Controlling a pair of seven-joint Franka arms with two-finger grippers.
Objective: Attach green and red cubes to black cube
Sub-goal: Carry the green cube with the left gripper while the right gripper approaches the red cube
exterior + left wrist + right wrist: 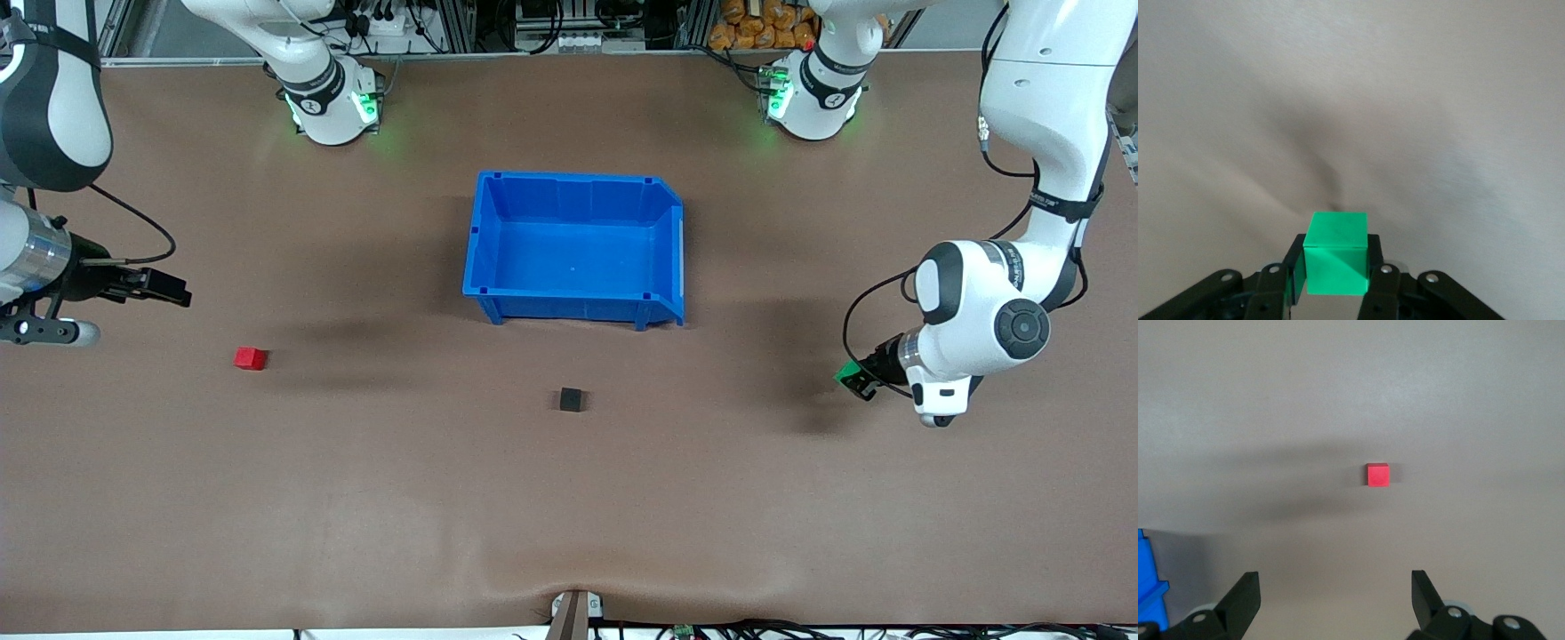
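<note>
The green cube (1336,257) is clamped between the fingers of my left gripper (1335,252), which is shut on it. That gripper (853,378) hangs just over the table at the left arm's end. The black cube (572,400) sits alone on the brown table, nearer to the front camera than the blue bin. The red cube (251,358) lies toward the right arm's end. My right gripper (171,290) is open and holds nothing, up over the table near the red cube (1378,475). In the right wrist view, that cube lies well ahead of the spread gripper (1335,583).
A blue bin (480,258) with nothing in it stands mid-table, farther from the front camera than the black cube. A corner of the bin (1148,587) shows in the right wrist view. Both arm bases stand along the table's back edge.
</note>
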